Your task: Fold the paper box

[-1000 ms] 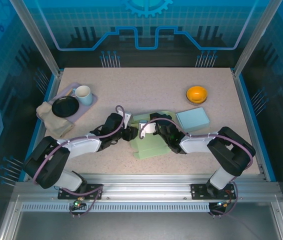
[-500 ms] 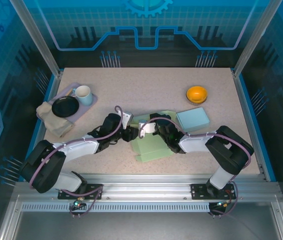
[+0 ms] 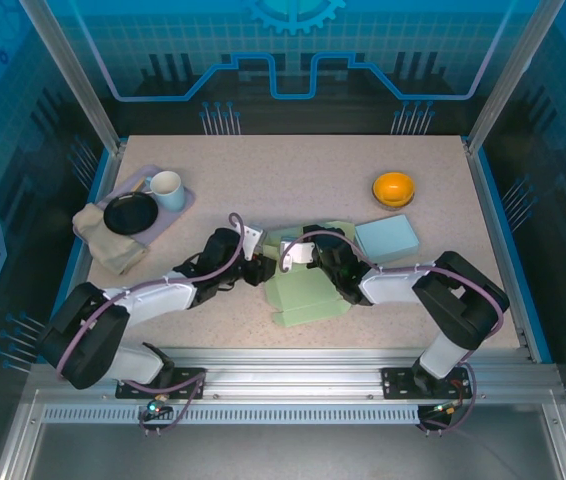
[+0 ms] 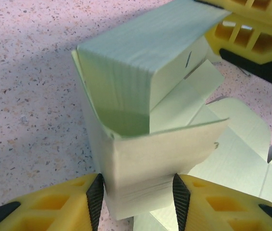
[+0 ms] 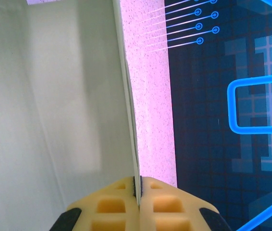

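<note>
Near the middle of the speckled, pinkish stone-look desk [image 3: 293, 170] sits the paper box [image 3: 308, 290], made of pale green card and half formed. Flat creased panels lie spread toward the near edge, while one end stands up as a small open-topped rectangular tube. From the left wrist view the paper box [image 4: 150, 144] shows matte, faintly ribbed walls, sharp fold lines, a short slit in one flap and a top flap bent over the opening. The left hand [image 3: 261, 268] comes at it from the left. Its yellow, honeycomb-moulded fingers [image 4: 54, 204] with black pads stand on either side of the near upright wall, still part open, so the left hand [image 4: 138, 192] does not yet pinch the box there. The right hand [image 3: 303, 246] reaches in from the right, its yellow fingertips [image 4: 270, 17] at the raised top flap. In the right wrist view the right hand [image 5: 137, 185] is pressed together on the thin edge of a smooth panel of the paper box [image 5: 54, 96], seen edge-on. At the far right rests a round orange bowl [image 3: 394, 187], with a flat light-blue rectangular slab [image 3: 386, 238] nearer, just beside the box. At the far left a lavender tray [image 3: 185, 200] carries a round black plate [image 3: 130, 213] and a pale mug [image 3: 166, 188], with a crumpled beige cloth [image 3: 103, 240] at its near end.
</note>
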